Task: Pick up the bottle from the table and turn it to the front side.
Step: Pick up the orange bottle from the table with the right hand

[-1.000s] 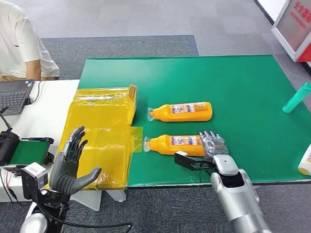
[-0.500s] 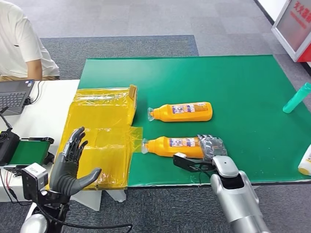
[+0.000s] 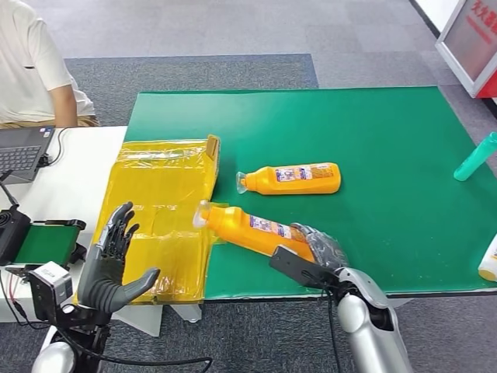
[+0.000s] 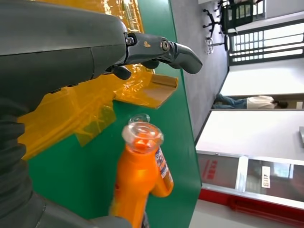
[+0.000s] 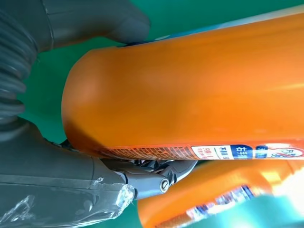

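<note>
My right hand [image 3: 316,247] grips the base end of an orange bottle [image 3: 251,228] and holds it tilted above the green mat [image 3: 375,140], its clear cap end raised over the edge of the yellow-taped cardboard [image 3: 158,210]. The right wrist view has the bottle's [image 5: 186,85] orange body against the hand [image 5: 64,161], with its label strip showing. A second orange bottle [image 3: 290,179] lies on its side on the mat farther back. My left hand [image 3: 111,260] hovers open at the near left, fingers spread; the left wrist view looks past this hand [image 4: 71,52] at the lifted bottle [image 4: 141,171].
A teal bottle [image 3: 476,157] lies at the mat's right edge and a white and yellow bottle [image 3: 489,260] at the near right. A person in a white shirt [image 3: 32,70] sits at the far left by a laptop [image 3: 20,151] on the white table [image 3: 82,179].
The near bottle lay flat on the mat with my right hand at its base; now it is lifted and swung left, its cap end raised over the yellow-taped cardboard. The left hand stayed put.
</note>
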